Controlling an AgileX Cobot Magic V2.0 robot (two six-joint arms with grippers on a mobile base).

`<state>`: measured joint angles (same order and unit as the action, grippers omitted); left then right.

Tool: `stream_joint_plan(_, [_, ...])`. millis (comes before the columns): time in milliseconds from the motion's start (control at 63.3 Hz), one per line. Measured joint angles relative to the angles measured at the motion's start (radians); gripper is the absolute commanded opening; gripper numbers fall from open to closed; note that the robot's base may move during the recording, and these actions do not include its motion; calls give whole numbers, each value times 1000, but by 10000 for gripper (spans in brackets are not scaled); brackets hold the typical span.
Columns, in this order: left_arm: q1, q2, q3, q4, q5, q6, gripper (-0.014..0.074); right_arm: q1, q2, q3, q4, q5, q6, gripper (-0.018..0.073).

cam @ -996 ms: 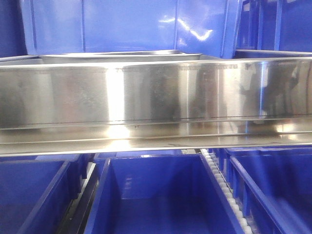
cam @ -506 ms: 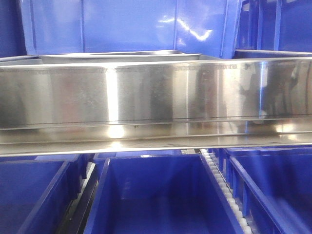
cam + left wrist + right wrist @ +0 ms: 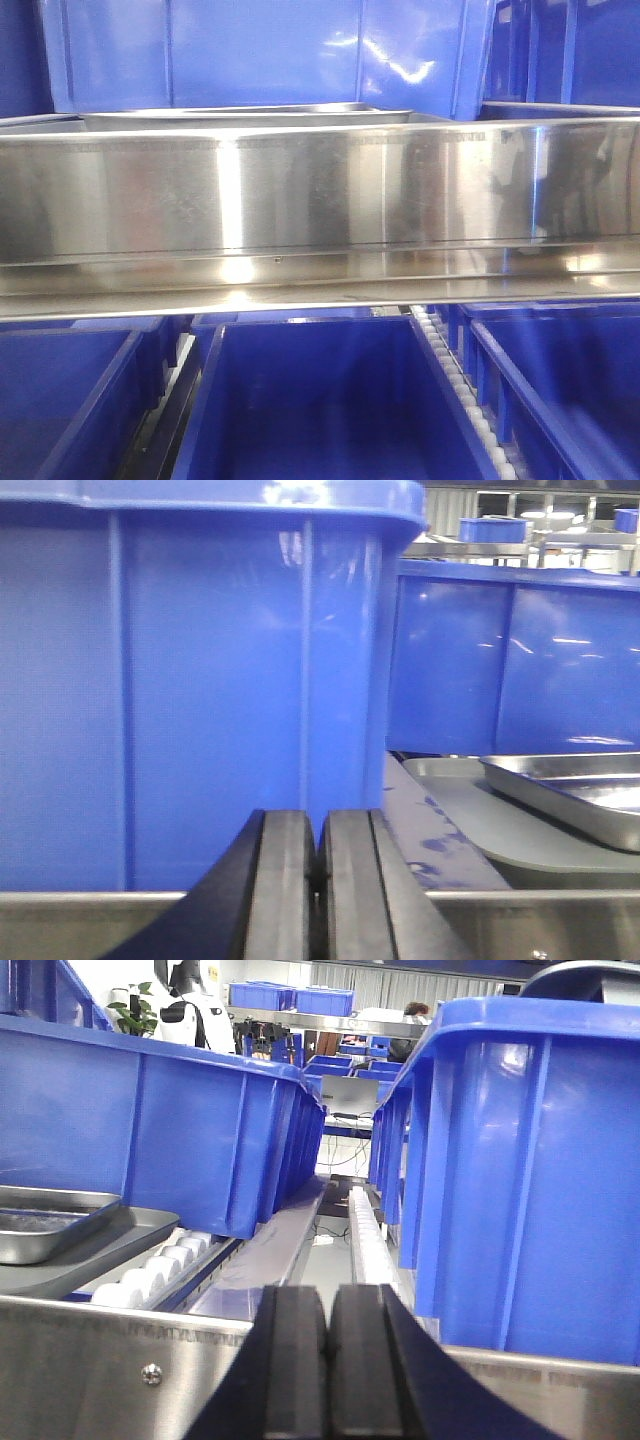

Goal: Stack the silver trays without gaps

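The front view is filled by the long steel rail [image 3: 320, 190] with blue bins [image 3: 330, 400] below; only a silver tray [image 3: 245, 112] rim peeks over it. Wrist views show the tray [image 3: 570, 790] on a grey platform [image 3: 470, 820], both jaws pressed together, empty
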<state>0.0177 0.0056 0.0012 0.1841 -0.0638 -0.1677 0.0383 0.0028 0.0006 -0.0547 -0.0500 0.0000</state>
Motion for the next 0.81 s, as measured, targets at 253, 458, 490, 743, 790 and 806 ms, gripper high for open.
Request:
stream_joint_plan(253, [-1,0,0,0,0,2,-9,0,0,0,0,0,0,-79])
stream_joint_plan(458, [-1,0,0,0,0,2,-9,0,0,0,0,0,0,-79])
stream_joint_plan(490, [-1,0,0,0,0,2,-9,0,0,0,0,0,0,-79])
stream_joint_plan(743, [-1,0,0,0,0,4,-9,0,0,0,0,0,0,-79])
stream_joint_plan(790, [-1,0,0,0,0,4,-9,0,0,0,0,0,0,-79])
stream_joint_plan(806, [-1,0,0,0,0,4,-9,0,0,0,0,0,0,-79])
